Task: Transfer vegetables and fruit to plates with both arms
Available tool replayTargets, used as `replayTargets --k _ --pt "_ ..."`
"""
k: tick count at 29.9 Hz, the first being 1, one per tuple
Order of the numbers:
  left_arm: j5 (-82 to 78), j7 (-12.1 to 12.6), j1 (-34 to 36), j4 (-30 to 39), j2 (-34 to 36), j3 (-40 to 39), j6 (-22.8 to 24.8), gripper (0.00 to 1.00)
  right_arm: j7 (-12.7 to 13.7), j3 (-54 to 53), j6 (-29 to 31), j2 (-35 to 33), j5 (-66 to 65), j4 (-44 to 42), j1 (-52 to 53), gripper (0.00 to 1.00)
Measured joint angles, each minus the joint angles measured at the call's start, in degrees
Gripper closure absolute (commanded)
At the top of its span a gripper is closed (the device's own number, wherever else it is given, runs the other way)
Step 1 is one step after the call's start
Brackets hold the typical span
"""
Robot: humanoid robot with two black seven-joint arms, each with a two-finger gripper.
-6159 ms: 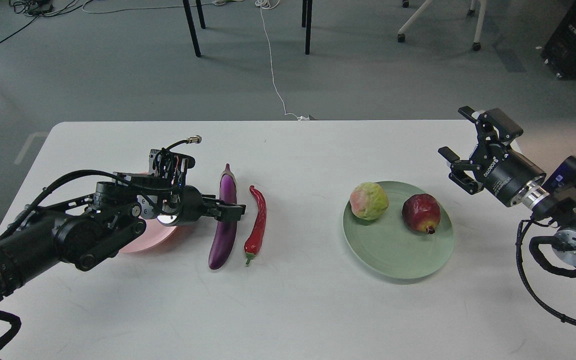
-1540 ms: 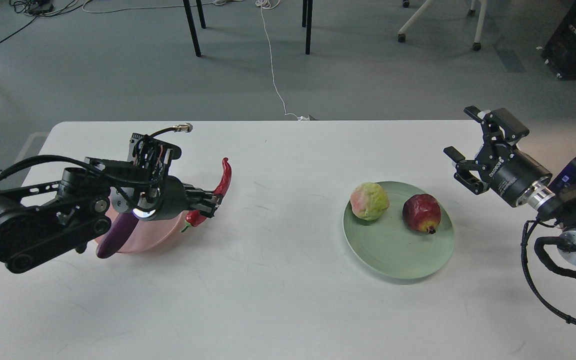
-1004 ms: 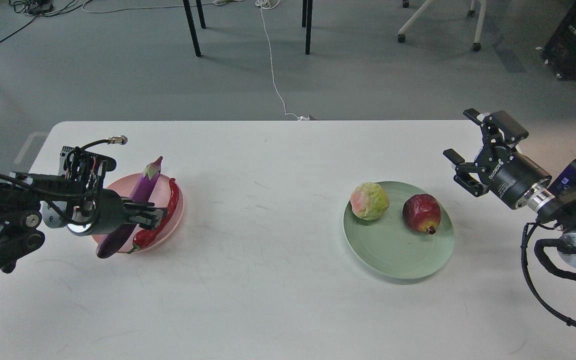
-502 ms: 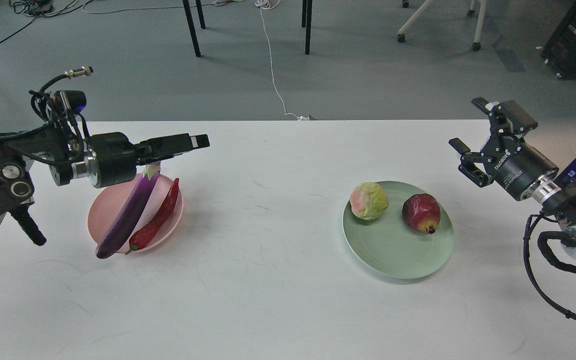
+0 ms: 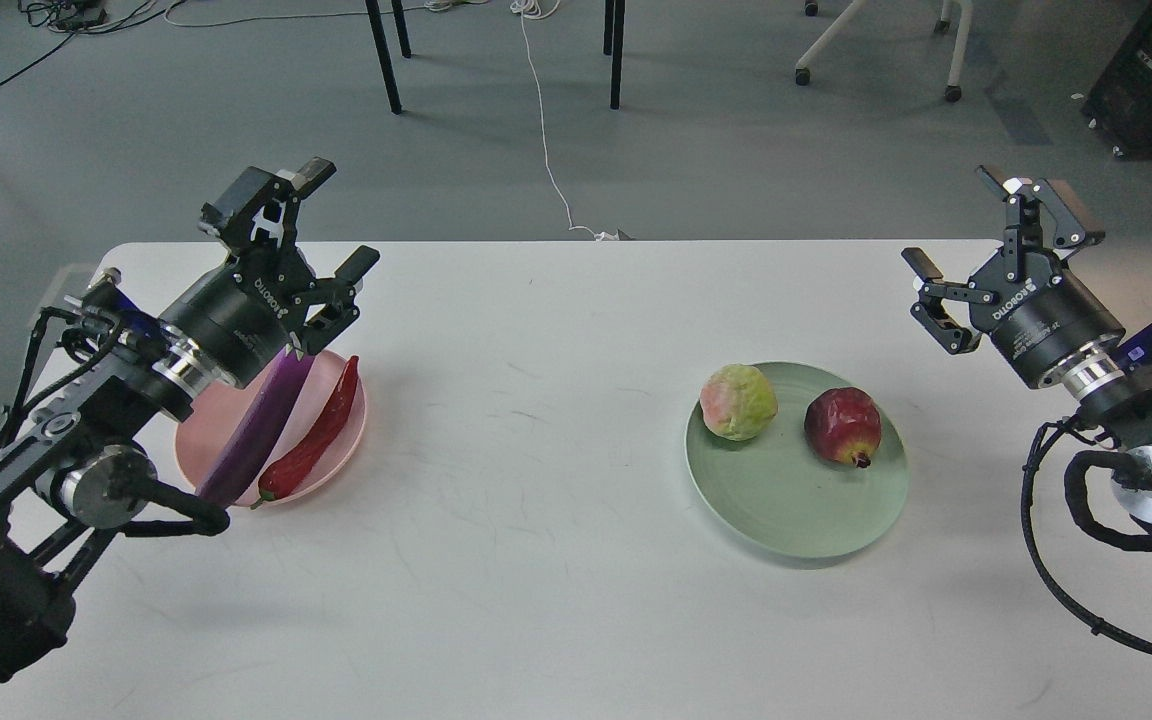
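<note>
The purple eggplant (image 5: 258, 435) and the red chili pepper (image 5: 314, 438) lie side by side across the pale pink plate (image 5: 344, 440) at the left. The pale green fruit (image 5: 738, 402) and the dark red fruit (image 5: 842, 427) sit on the pale green plate (image 5: 786, 500) at the right. My left gripper (image 5: 308, 228) is open and empty, raised above the far edge of the pink plate. My right gripper (image 5: 998, 232) is open and empty, raised to the right of the green plate.
The white table (image 5: 556, 560) holds only the two plates. Beyond its far edge are grey floor, black table legs (image 5: 383, 55), a white cable (image 5: 544, 130) and chair bases (image 5: 876, 50).
My left gripper set the eggplant, then the chili, on the pink plate, let go, and has risen and turned, fingers open. My right gripper has lifted slightly.
</note>
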State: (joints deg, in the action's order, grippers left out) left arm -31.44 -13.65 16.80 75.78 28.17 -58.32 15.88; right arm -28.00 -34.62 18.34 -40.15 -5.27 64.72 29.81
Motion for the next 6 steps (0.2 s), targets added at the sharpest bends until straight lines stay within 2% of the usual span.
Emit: replayTargets --k 6 --pt "-0.2 0.0 -3.5 -1.8 -3.2 -2.8 -0.1 0.00 0.0 0.3 0.1 0.1 0.0 -0.1 -0.9 0.01"
